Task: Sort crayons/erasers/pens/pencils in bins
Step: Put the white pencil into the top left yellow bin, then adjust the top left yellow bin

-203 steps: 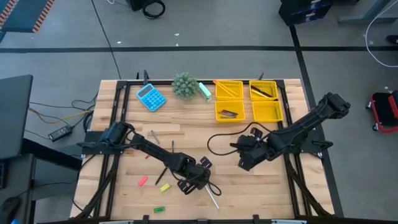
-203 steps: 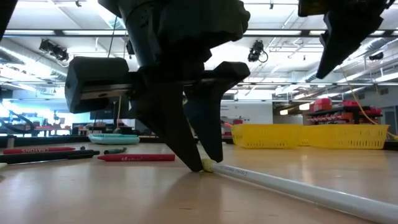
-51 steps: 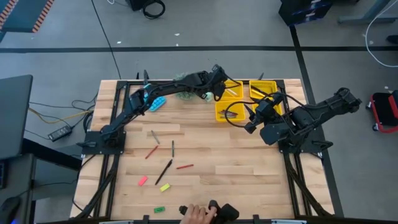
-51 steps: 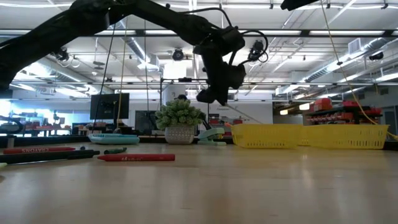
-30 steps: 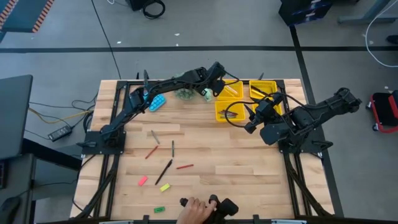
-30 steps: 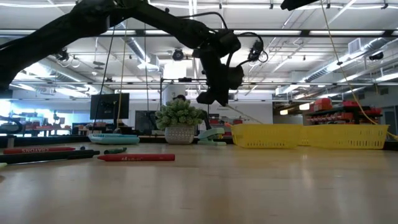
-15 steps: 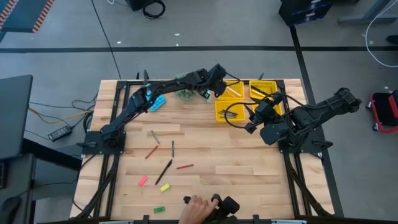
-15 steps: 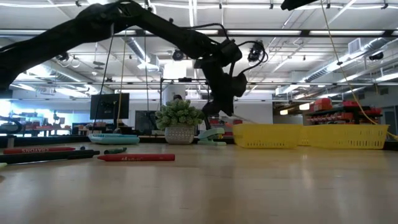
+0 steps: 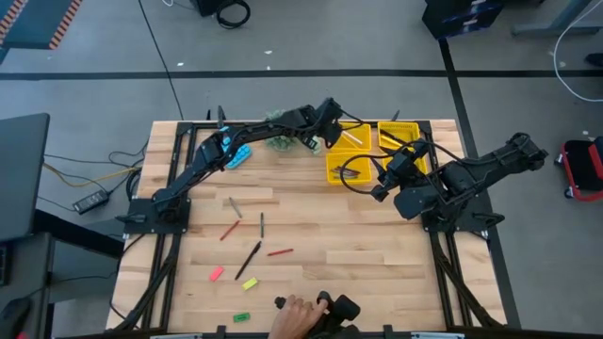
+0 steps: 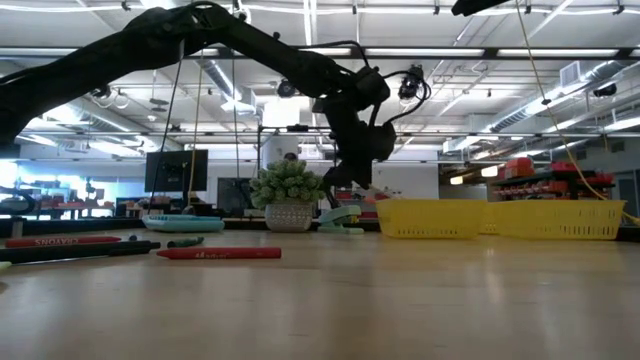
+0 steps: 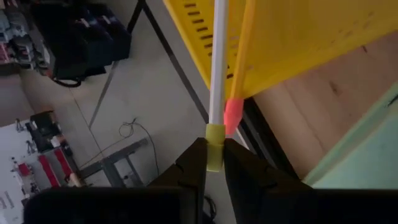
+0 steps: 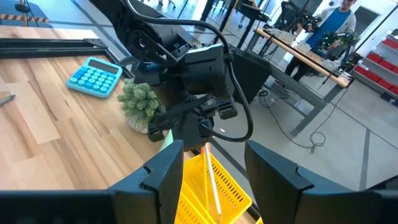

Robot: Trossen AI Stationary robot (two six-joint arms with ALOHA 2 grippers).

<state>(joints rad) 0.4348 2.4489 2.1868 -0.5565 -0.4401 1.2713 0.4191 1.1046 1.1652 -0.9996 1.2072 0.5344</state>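
Left gripper [image 11: 213, 163] pinched narrow on the whitish pencil [image 11: 217, 68] at its yellow-tipped end, pencil running forward over the rim of a yellow bin [image 11: 292, 43]; an orange pencil with a pink eraser end [image 11: 238, 81] lies right alongside it against that bin. In the high view the left gripper [image 9: 325, 125] sits at the far edge of the table, at the left side of the top-left bin [image 9: 347, 135], arm stretched across past the blue calculator [image 9: 231, 149] and small potted plant [image 9: 280, 132]. Right gripper [image 12: 211, 177] stands wide, holding nothing, hovering near the bins and facing the left gripper; in the high view [image 9: 384, 181] it is over the bottom-right bin of the four-bin cluster. Other bins: top-right [image 9: 399, 136], bottom-left [image 9: 347, 168] with dark pens [image 9: 347, 170] in it, bottom-right [image 9: 407, 169]. Left on the table [image 9: 377, 273]: red crayons [image 9: 230, 230] [image 9: 279, 252], a dark pen [image 9: 249, 259], grey sticks [image 9: 234, 206] [image 9: 261, 223], pink eraser [image 9: 216, 274], yellow eraser [image 9: 250, 282], green eraser [image 9: 241, 317]. A person's hand [image 9: 297, 315] shows at the near table edge on a dark object. Low view: crayon [image 10: 218, 253] on the wood, bins [image 10: 500, 218] far right.
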